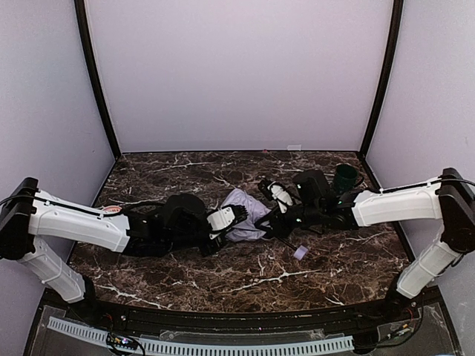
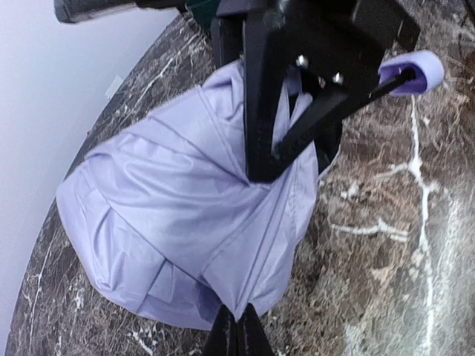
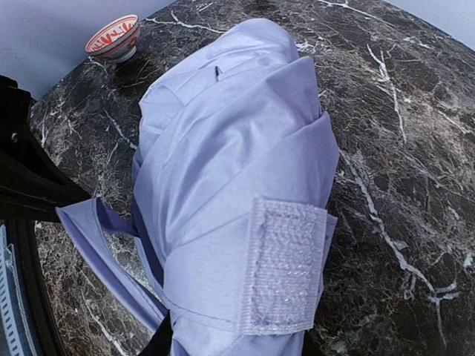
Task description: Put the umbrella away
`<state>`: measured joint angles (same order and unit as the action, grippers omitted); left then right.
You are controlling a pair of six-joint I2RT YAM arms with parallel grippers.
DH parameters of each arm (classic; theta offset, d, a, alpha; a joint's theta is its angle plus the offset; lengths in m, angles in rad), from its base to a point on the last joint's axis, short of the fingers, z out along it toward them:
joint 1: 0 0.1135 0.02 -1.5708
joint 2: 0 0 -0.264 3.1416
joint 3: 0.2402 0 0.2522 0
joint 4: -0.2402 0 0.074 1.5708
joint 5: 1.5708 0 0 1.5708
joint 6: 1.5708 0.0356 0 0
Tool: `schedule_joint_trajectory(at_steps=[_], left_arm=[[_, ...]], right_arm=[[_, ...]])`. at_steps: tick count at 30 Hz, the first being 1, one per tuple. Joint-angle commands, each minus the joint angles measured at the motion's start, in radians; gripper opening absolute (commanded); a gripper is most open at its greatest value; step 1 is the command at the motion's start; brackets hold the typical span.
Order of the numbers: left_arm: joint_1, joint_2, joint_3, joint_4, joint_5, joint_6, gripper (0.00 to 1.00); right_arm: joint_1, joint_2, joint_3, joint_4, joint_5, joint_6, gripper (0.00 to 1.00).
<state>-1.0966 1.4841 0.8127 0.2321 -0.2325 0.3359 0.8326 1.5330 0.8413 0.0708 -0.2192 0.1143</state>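
The umbrella (image 1: 249, 213) lies folded mid-table as a pale lavender bundle. My left gripper (image 1: 237, 215) meets it from the left. In the left wrist view its black fingertips (image 2: 236, 334) are shut on a pointed fold at the edge of the fabric (image 2: 178, 215). My right gripper (image 1: 277, 220) comes in from the right and is closed around the bundle's other end (image 2: 267, 167). The lavender handle knob (image 2: 413, 72) sticks out past it on a thin black shaft. In the right wrist view the fabric (image 3: 230, 163) and its velcro strap (image 3: 286, 267) hide most of the fingers.
A red-and-white bowl (image 3: 113, 37) stands at the left of the table, partly behind my left arm (image 1: 111, 210). A dark green cup (image 1: 344, 176) sits at the back right. Purple walls close in three sides of the dark marble tabletop (image 1: 245, 278).
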Motion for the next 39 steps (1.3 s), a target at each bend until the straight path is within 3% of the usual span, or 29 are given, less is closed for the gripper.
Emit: schedule_joint_trajectory(at_steps=[1,5,10,19,27,31,39], left_arm=[[0.032,-0.038,-0.025,-0.17,-0.185,0.066,0.0],[0.032,0.002,-0.015,-0.181,-0.235,0.144,0.0],[0.033,0.063,-0.085,-0.106,-0.153,0.134,0.0],[0.081,0.125,-0.113,-0.081,-0.215,0.086,0.0],[0.101,0.032,-0.121,-0.075,-0.16,0.081,0.0],[0.098,-0.041,-0.125,-0.083,-0.169,0.096,0.0],[-0.01,-0.057,-0.173,-0.201,-0.203,0.146,0.0]], right_arm=[[-0.047,0.049,-0.027,-0.018,0.052,-0.007,0.16],[-0.054,0.142,0.006,-0.024,0.019,-0.014,0.28],[-0.068,0.218,0.012,-0.001,-0.023,-0.002,0.35],[-0.082,0.253,0.004,0.022,-0.112,-0.039,0.52],[-0.082,0.221,0.006,0.023,-0.165,-0.079,0.58],[-0.082,0.168,-0.054,0.104,-0.168,-0.086,0.6],[-0.058,0.27,0.017,0.106,-0.141,-0.089,0.6]])
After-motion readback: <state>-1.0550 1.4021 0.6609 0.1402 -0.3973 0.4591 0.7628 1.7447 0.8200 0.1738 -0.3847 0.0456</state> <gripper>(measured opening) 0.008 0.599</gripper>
